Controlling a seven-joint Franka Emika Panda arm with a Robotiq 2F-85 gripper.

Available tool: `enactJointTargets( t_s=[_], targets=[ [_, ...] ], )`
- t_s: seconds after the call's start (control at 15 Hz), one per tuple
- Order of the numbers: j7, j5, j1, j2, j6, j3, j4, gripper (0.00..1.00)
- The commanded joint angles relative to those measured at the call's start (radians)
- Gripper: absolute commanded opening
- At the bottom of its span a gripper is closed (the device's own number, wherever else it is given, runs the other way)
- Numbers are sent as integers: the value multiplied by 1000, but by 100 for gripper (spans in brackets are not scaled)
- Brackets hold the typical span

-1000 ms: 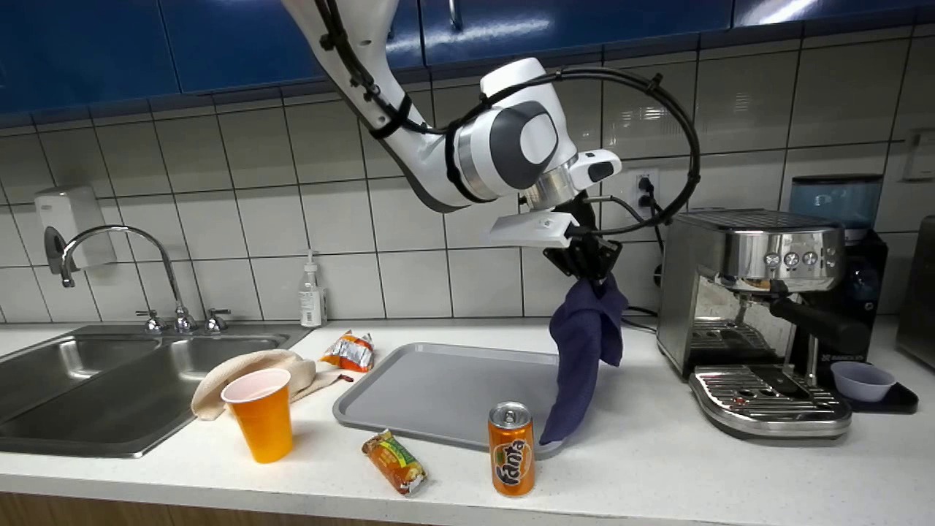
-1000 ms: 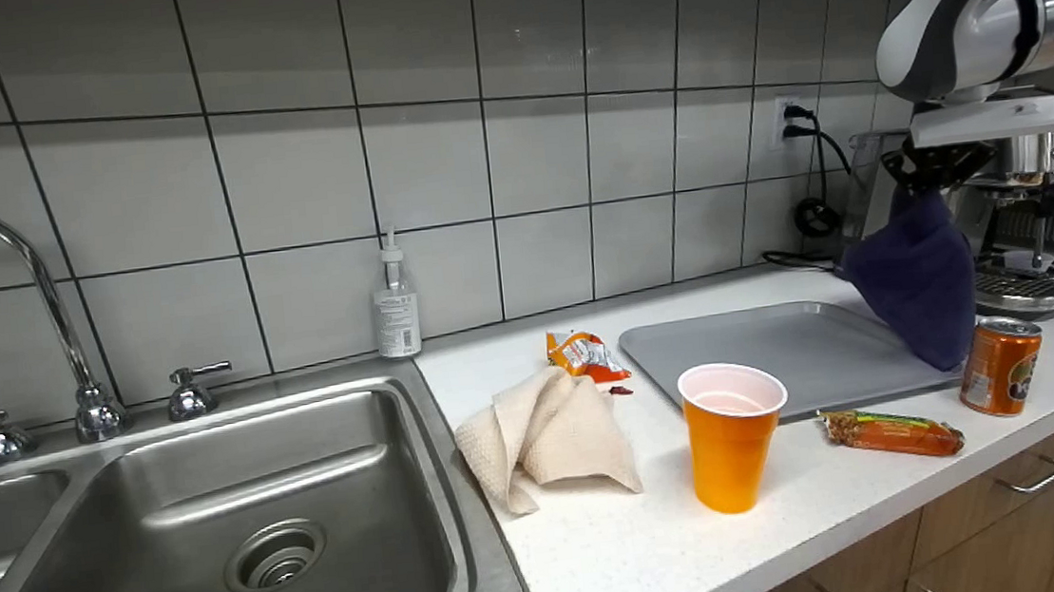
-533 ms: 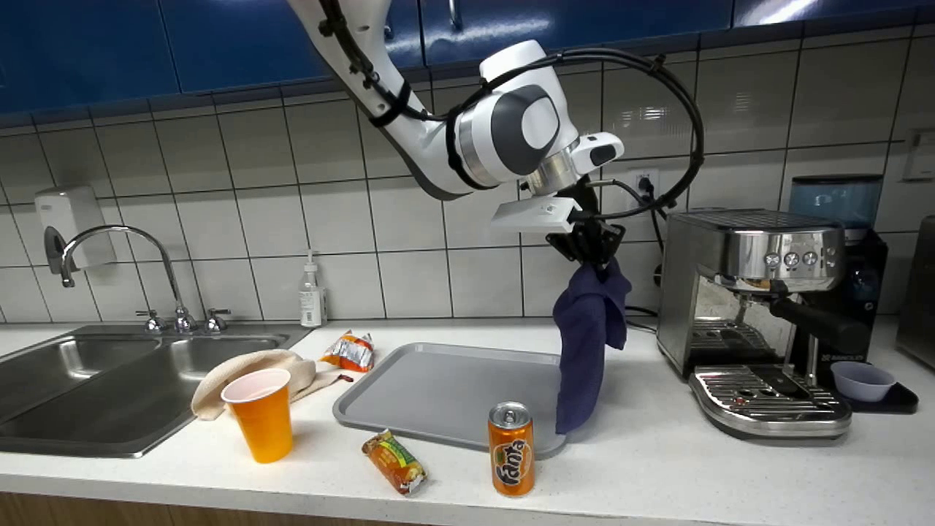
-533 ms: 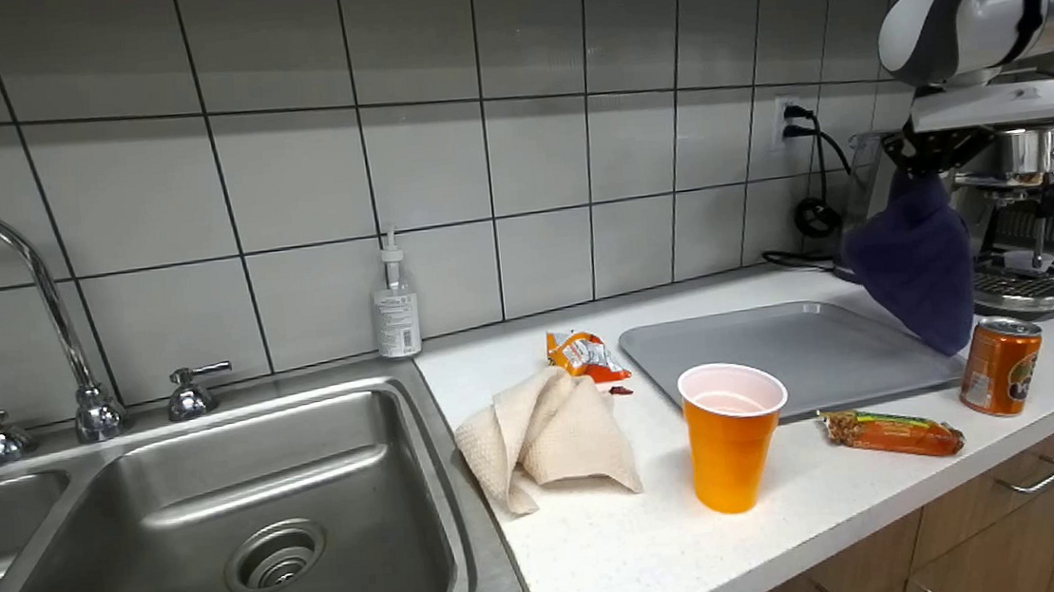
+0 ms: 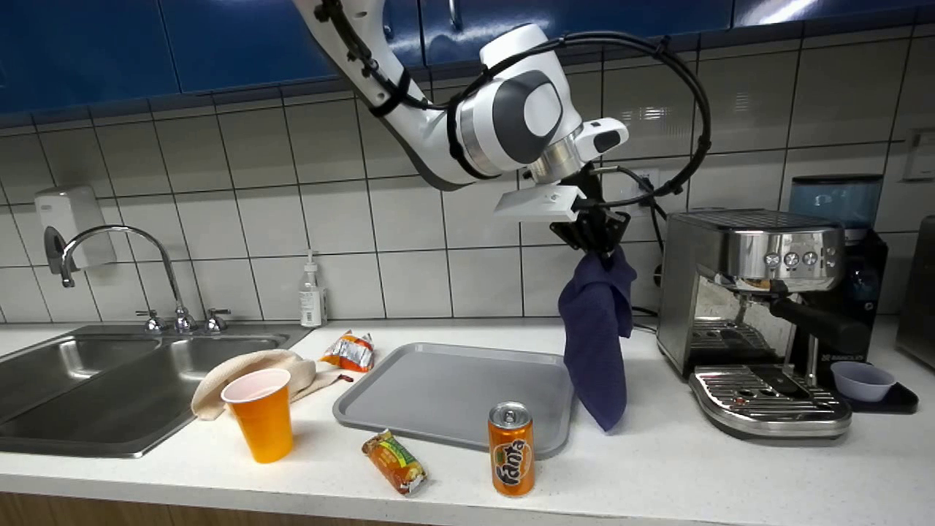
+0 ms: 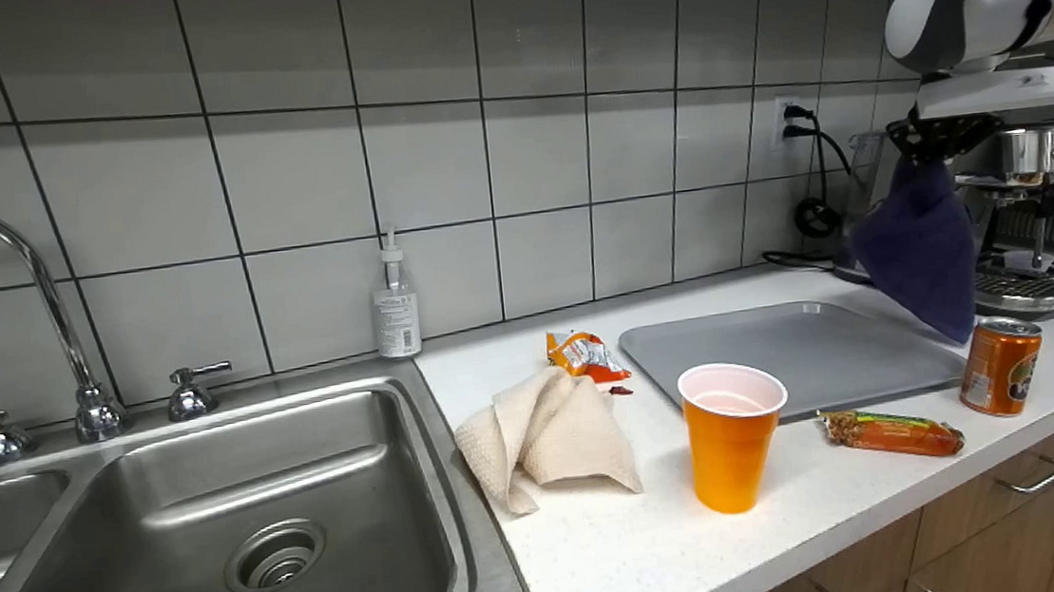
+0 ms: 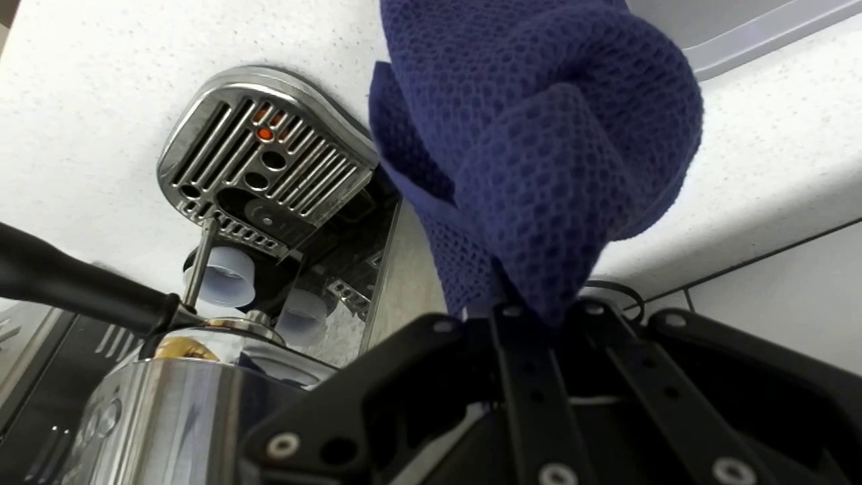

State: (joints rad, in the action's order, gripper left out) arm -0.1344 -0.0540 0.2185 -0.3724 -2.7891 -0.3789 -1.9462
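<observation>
My gripper points down and is shut on a dark blue waffle-weave cloth. The cloth hangs from the fingertips in a bunched fold; it also shows in an exterior view. In the wrist view the fingers pinch its upper end, and the cloth spreads out beyond them. The grey tray lies flat on the counter, and the cloth hangs at its right edge. I cannot tell whether the cloth's lowest corner touches the counter. An orange Fanta can stands at the tray's front edge.
A steel coffee machine stands right of the cloth. An orange cup, a beige cloth, a snack bar and a crumpled orange packet lie or stand towards the sink. A soap bottle stands by the wall.
My gripper has risen and moved slightly right with the blue cloth. The cloth's lower end has lifted and swung from over the tray to its right edge. The other objects have not moved.
</observation>
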Motion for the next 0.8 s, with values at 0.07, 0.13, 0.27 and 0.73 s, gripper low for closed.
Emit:
enactJointTargets(
  t_s=[0.07, 0.13, 0.27, 0.73],
  targets=[
    [-21, -12, 9, 8, 4, 1, -1, 2],
    [-25, -13, 9, 1, 6, -1, 3, 2],
    [-28, -9, 14, -9, 13, -2, 6, 2],
    [-45, -4, 22, -64, 21, -13, 15, 2]
  ],
)
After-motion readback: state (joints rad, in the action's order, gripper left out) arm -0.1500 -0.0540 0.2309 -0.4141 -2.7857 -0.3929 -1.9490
